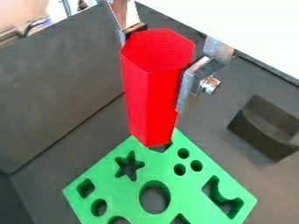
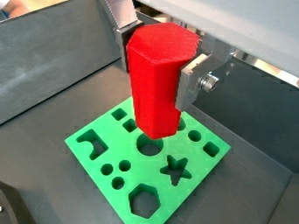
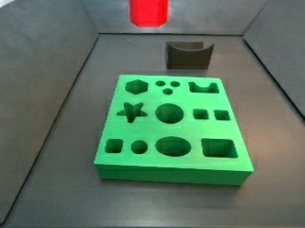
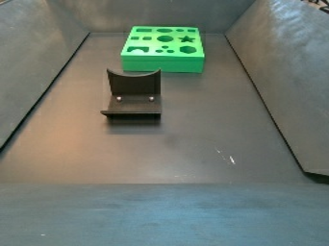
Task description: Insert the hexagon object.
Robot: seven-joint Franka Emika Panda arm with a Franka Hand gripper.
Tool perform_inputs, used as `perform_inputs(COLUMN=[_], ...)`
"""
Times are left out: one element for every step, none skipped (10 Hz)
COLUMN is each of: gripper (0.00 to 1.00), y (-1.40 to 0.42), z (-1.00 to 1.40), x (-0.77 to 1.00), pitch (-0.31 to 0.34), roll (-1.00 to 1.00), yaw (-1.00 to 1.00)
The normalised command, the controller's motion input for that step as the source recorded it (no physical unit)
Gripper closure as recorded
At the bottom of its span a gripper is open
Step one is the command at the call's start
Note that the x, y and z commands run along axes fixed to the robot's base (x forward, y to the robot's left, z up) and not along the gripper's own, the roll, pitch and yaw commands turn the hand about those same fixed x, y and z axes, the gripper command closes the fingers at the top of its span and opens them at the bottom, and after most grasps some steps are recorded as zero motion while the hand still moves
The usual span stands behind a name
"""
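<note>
Hexagon object (image 1: 155,86), the glossy red peg, was clamped between the jaws of the gripper (image 1: 158,54), its silver finger plates (image 1: 194,72) pressing opposite flat sides near its upper end. Both wrist views showed it hanging upright, long axis vertical, lower end pointing down and well clear of the green board (image 2: 146,166). In a side view only the peg's red lower end (image 3: 149,11) showed at the very top of the picture, above the far edge of the dark surface (image 3: 143,198); the gripper itself was out of that view.

The board lay flat on the surface, toward one end of it, with the fixture (image 3: 188,54) standing on the floor apart from the board. The hexagonal hole (image 3: 139,86) sat in a corner of the board. Judging from the wrist views, the peg hung over or beside the board's middle cut-outs rather than the hexagonal hole (image 2: 145,202). So the coming move probably called for a sideways shift to that corner, flats matched to the hole, then a straight descent.
</note>
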Motion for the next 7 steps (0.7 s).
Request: perform_inputs(gripper=[1.00,1.00,1.00,1.00,1.00,1.00,1.00], y=[0.00,0.00,0.00,0.00,0.12,0.43,0.39], z=[-0.87,-0.90,-0.93,-0.93,-0.87,-0.87,-0.85], x=[0.19,0.13,0.07,0.05,0.00,-0.04,-0.02], pitch=[0.000,0.000,0.000,0.000,0.000,-0.017,-0.013], roll=[0.08,0.06,0.06,0.07,0.11,0.12,0.14], yaw=[-0.97,-1.00,-1.00,-1.00,-0.85,-0.55,-0.59])
